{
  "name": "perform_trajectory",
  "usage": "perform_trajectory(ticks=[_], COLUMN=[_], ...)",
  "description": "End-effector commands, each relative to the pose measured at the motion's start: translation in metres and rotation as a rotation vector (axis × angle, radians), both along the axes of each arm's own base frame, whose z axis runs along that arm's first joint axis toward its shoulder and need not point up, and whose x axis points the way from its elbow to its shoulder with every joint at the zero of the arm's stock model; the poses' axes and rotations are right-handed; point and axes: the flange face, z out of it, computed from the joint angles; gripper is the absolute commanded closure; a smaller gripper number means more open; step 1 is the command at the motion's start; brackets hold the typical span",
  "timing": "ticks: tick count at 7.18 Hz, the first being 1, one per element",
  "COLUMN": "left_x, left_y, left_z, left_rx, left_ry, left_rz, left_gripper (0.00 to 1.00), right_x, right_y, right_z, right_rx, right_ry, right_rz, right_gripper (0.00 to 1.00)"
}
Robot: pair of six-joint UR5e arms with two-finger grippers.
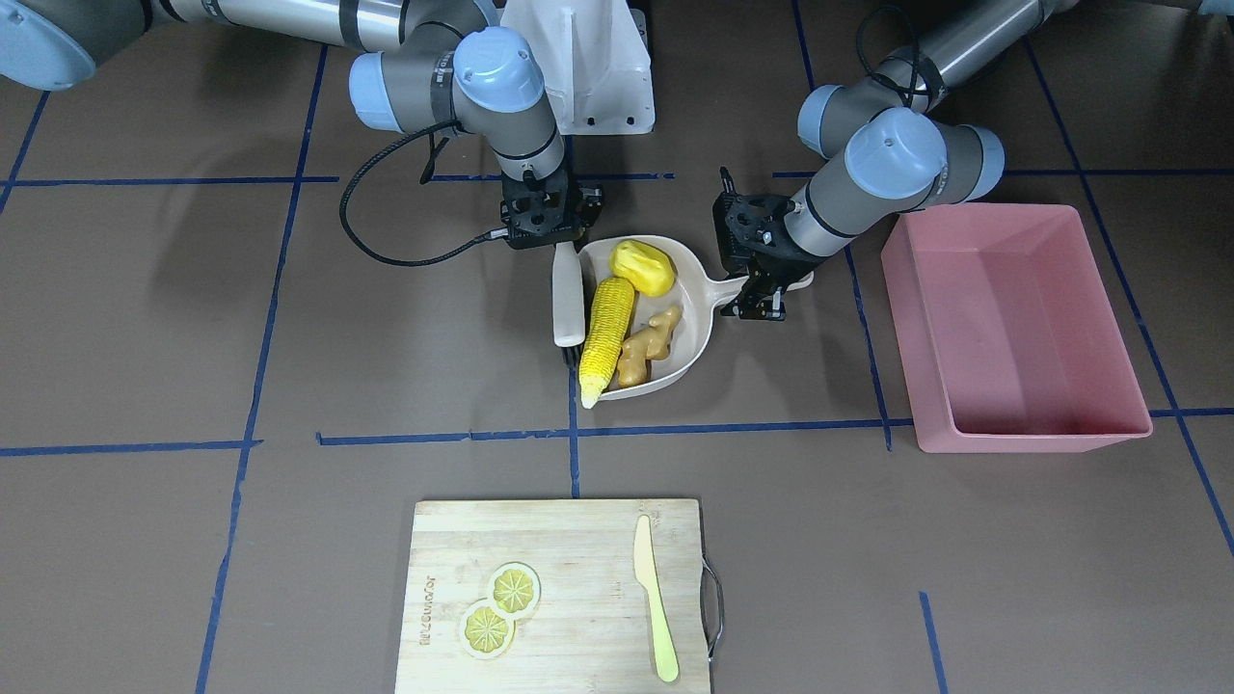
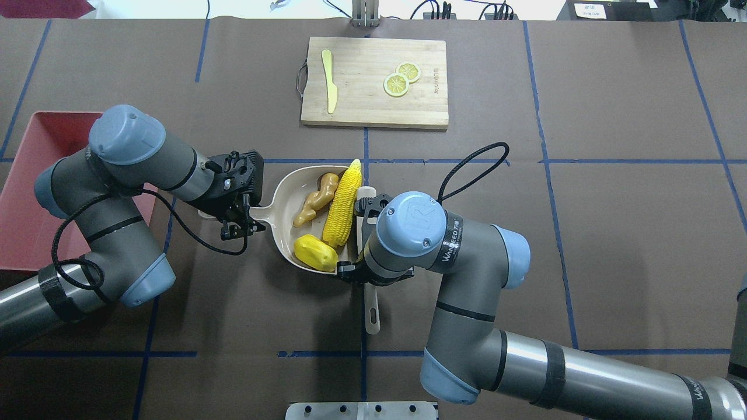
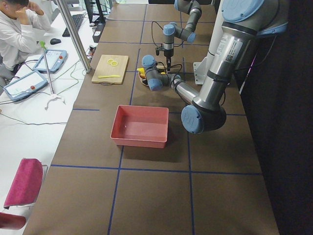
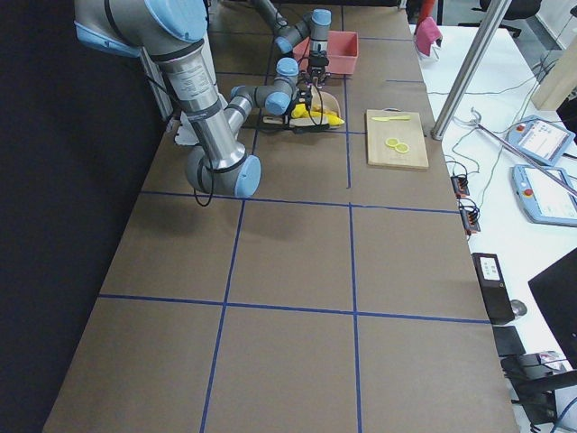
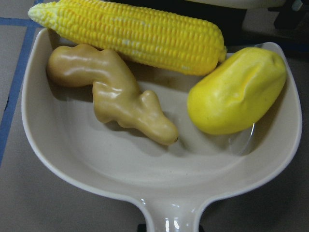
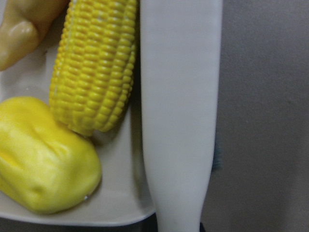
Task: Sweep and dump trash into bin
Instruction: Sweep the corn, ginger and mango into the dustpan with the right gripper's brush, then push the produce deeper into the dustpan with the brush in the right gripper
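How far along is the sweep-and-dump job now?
Sweeping looks done: the long yellow corn cob, yellow potato-like lump and knobbly tan ginger root lie in the beige plastic dustpan. In hand: the left pincer grips its handle; the right pincer holds the white brush. Left: tipping them into the empty pink plastic tub.

2 end effectors (image 1: 762, 297) (image 1: 554, 229), both clamped.

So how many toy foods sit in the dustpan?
3: corn cob along the dustpan mouth, ginger root beside it, potato lump at the corn's blunt end. None seems hidden.
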Motion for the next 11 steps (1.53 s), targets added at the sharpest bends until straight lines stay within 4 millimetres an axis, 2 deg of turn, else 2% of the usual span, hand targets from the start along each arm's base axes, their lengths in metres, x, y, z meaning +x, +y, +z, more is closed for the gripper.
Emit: perform_trajectory(ticks=[1,4,11], left_x=[0.000,0.000,0.000], left_y=[0.000,0.000,0.001], left_z=[-0.001,0.001,0.001], left_rx=[0.000,0.000,0.002], left_ry=[0.001,-0.002,0.003], left_rz=[0.000,-0.001,0.001], left_gripper=[1.00,1.00,1.00], right_x=[-0.004,-0.016,-0.010], right_y=[0.001,0.018,0.023], right_z=[-0.009,-0.022,-0.005], right_rx=[0.024,0.052,0.046], right_ry=[-0.007,-0.017,0.005], right_rz=[-0.001,-0.003,-0.005], right_gripper=[1.00,1.00,1.00])
